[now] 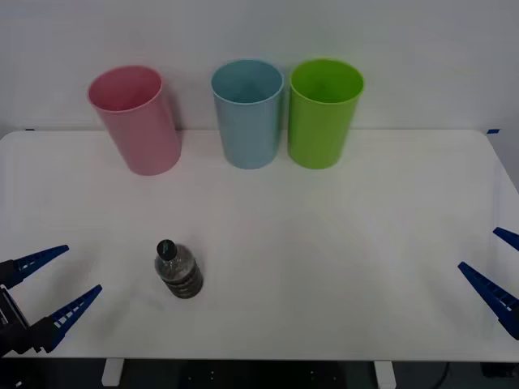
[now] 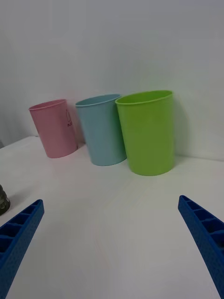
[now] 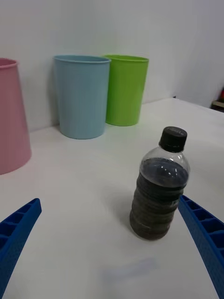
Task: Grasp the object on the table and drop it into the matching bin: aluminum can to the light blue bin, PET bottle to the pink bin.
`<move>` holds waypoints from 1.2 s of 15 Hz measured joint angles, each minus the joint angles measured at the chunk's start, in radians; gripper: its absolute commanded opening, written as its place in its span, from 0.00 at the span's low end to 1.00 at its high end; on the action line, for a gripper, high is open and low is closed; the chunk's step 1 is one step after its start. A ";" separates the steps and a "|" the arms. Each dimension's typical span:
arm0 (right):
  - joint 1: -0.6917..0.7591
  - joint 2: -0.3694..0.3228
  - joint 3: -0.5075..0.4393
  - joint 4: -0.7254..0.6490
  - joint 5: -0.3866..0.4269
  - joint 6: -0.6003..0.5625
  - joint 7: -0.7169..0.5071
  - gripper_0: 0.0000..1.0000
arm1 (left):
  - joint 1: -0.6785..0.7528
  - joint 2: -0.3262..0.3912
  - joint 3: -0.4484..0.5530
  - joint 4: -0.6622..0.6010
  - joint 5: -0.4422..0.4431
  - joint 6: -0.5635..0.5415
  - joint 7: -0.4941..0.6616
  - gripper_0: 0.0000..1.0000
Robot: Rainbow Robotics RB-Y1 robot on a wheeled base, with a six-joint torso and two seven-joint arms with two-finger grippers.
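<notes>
A small ribbed PET bottle (image 1: 178, 271) with a black cap stands upright on the white table (image 1: 324, 243), front left of centre; the left wrist view has the bottle (image 3: 160, 194) close by. My left gripper (image 1: 50, 296) hovers open at the table's front left corner, a short way left of the bottle, nothing between its fingers. My right gripper (image 1: 495, 271) waits open at the front right edge. The pink bin (image 1: 135, 120) stands at the back left, the light blue bin (image 1: 247, 112) beside it at back centre.
A bright green bin (image 1: 324, 112) stands right of the light blue one, nearly touching it. A white wall rises just behind the three bins. Bare tabletop stretches between the bottle and the bins.
</notes>
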 measured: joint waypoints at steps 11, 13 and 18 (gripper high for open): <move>0.000 0.000 0.000 0.000 0.000 0.000 0.000 1.00 | -0.039 0.000 -0.129 0.071 -0.025 -0.001 -0.102 1.00; 0.000 0.000 0.000 0.000 0.000 0.000 0.000 1.00 | -0.065 0.000 -0.155 0.110 -0.025 0.003 -0.111 1.00; 0.000 0.000 0.000 0.000 0.000 0.000 0.000 1.00 | -0.096 -0.034 -0.198 0.141 -0.027 0.027 -0.141 1.00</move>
